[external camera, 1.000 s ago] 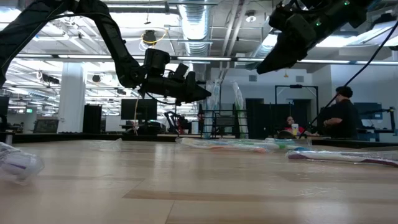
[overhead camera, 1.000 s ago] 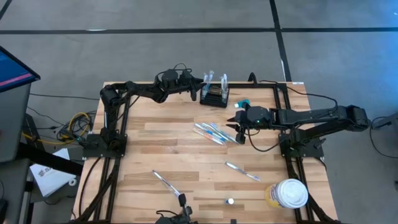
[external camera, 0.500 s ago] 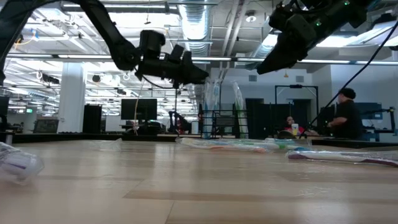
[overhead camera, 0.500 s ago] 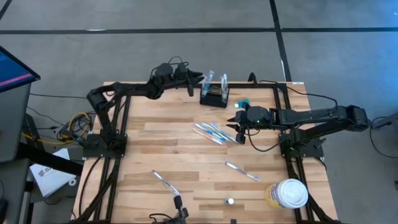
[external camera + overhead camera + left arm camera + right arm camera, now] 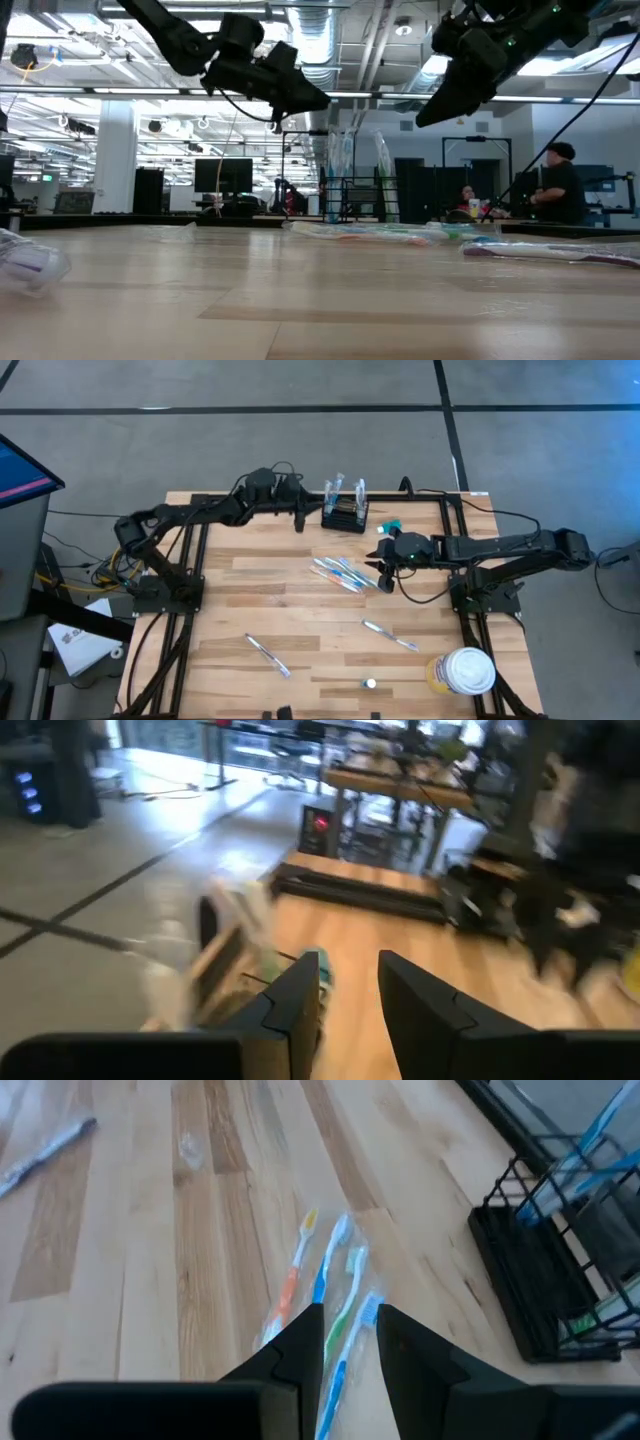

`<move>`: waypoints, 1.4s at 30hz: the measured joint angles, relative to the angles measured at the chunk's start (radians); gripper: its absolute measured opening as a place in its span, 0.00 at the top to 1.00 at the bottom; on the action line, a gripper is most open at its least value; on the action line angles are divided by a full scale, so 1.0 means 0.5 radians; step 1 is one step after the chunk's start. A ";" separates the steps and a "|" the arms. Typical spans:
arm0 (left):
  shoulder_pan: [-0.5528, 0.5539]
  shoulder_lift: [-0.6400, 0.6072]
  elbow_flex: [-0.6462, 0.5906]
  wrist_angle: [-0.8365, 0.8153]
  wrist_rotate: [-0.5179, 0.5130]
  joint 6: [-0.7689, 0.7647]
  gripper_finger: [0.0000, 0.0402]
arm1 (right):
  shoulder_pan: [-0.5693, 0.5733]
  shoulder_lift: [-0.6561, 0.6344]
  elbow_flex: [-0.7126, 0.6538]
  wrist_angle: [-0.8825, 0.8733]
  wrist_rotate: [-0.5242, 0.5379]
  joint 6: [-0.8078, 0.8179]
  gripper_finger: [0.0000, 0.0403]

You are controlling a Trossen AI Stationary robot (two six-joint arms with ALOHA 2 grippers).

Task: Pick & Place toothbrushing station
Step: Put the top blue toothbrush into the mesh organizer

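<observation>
The toothbrushing station, a small black wire-mesh holder (image 5: 345, 516), stands on its base near the table's far edge, with wrapped toothbrushes upright in it. It also shows in the right wrist view (image 5: 560, 1270). My left gripper (image 5: 303, 512) hovers high above the table just left of the holder, its fingers close together and empty (image 5: 349, 960). My right gripper (image 5: 372, 557) hovers near of the holder, partly open and empty, above a bundle of wrapped toothbrushes (image 5: 330, 1295) lying flat on the table.
A small blue tube (image 5: 390, 525) lies right of the holder. Single wrapped toothbrushes lie at the near middle (image 5: 390, 635) and the near left (image 5: 265, 655). A white-lidded yellowish tub (image 5: 465, 670) stands at the near right corner. A person (image 5: 555, 190) stands beyond the table.
My left gripper has risen well above the table and drawn back a little toward the left edge, away from the holder, while its arm's elbow has swung out to the left. The holder stands where it was.
</observation>
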 joint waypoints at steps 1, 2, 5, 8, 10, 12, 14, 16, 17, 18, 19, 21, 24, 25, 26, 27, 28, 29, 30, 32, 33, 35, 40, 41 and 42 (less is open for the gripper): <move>-0.028 -0.025 -0.033 0.001 0.000 0.031 0.76 | 0.000 0.015 0.000 -0.013 -0.001 0.018 0.78; -0.055 -0.050 -0.066 0.003 -0.001 0.048 0.76 | 0.000 0.033 0.001 -0.029 -0.001 0.049 0.78; -0.127 -0.128 -0.165 0.007 -0.001 0.054 0.77 | -0.001 0.064 -0.002 -0.107 -0.001 0.151 0.78; -0.210 -0.188 -0.259 0.010 -0.003 0.056 0.77 | 0.000 0.096 0.000 -0.222 -0.003 0.221 0.78; -0.269 -0.215 -0.308 0.007 -0.002 0.058 0.77 | 0.000 0.097 -0.002 -0.316 -0.007 0.281 0.78; -0.323 -0.216 -0.338 0.035 -0.002 0.059 0.77 | 0.000 0.123 0.001 -0.347 -0.024 0.362 0.78; -0.373 -0.215 -0.365 0.046 -0.002 0.059 0.77 | 0.000 0.129 -0.002 -0.435 -0.077 0.447 0.78; -0.416 -0.215 -0.381 0.065 -0.019 0.059 0.77 | 0.002 0.174 0.003 -0.450 -0.156 0.498 0.78; -0.437 -0.215 -0.387 0.065 -0.035 0.059 0.77 | 0.009 0.193 0.001 -0.498 -0.197 0.504 0.78; -0.455 -0.215 -0.395 0.062 -0.039 0.060 0.77 | 0.016 0.213 -0.003 -0.539 -0.237 0.505 0.78; -0.471 -0.215 -0.402 0.061 -0.039 0.060 0.77 | 0.027 0.242 -0.003 -0.541 -0.274 0.511 0.78; -0.502 -0.215 -0.403 0.063 -0.041 0.060 0.77 | 0.055 0.298 0.000 -0.552 -0.312 0.551 0.78; -0.536 -0.215 -0.403 0.064 -0.040 0.060 0.77 | 0.088 0.393 0.000 -0.554 -0.313 0.593 0.78; -0.545 -0.215 -0.403 0.066 -0.040 0.060 0.77 | 0.094 0.421 -0.001 -0.566 -0.313 0.595 0.78; -0.551 -0.215 -0.403 0.068 -0.040 0.060 0.77 | 0.094 0.446 -0.002 -0.567 -0.314 0.607 0.78; -0.557 -0.215 -0.404 0.072 -0.040 0.060 0.77 | 0.094 0.473 -0.001 -0.558 -0.313 0.618 0.78; -0.564 -0.214 -0.404 0.077 -0.041 0.060 0.77 | 0.093 0.502 0.000 -0.556 -0.312 0.621 0.78; -0.569 -0.214 -0.404 0.079 -0.041 0.060 0.77 | 0.087 0.529 0.000 -0.561 -0.313 0.623 0.78; -0.572 -0.214 -0.404 0.079 -0.041 0.060 0.77 | 0.081 0.555 -0.001 -0.561 -0.312 0.623 0.78; -0.572 -0.214 -0.404 0.079 -0.041 0.060 0.77 | 0.062 0.596 -0.001 -0.556 -0.311 0.623 0.78; -0.572 -0.214 -0.404 0.079 -0.041 0.060 0.77 | 0.051 0.612 -0.001 -0.557 -0.312 0.623 0.78; -0.572 -0.214 -0.404 0.079 -0.041 0.060 0.77 | 0.027 0.647 0.000 -0.551 -0.311 0.623 0.78; -0.572 -0.213 -0.404 0.082 -0.041 0.060 0.77 | -0.016 0.655 0.001 -0.555 -0.311 0.623 0.78; -0.572 -0.213 -0.404 0.082 -0.041 0.060 0.77 | -0.020 0.655 0.001 -0.554 -0.311 0.623 0.78; -0.572 -0.213 -0.404 0.082 -0.041 0.060 0.77 | -0.021 0.655 0.001 -0.550 -0.311 0.623 0.78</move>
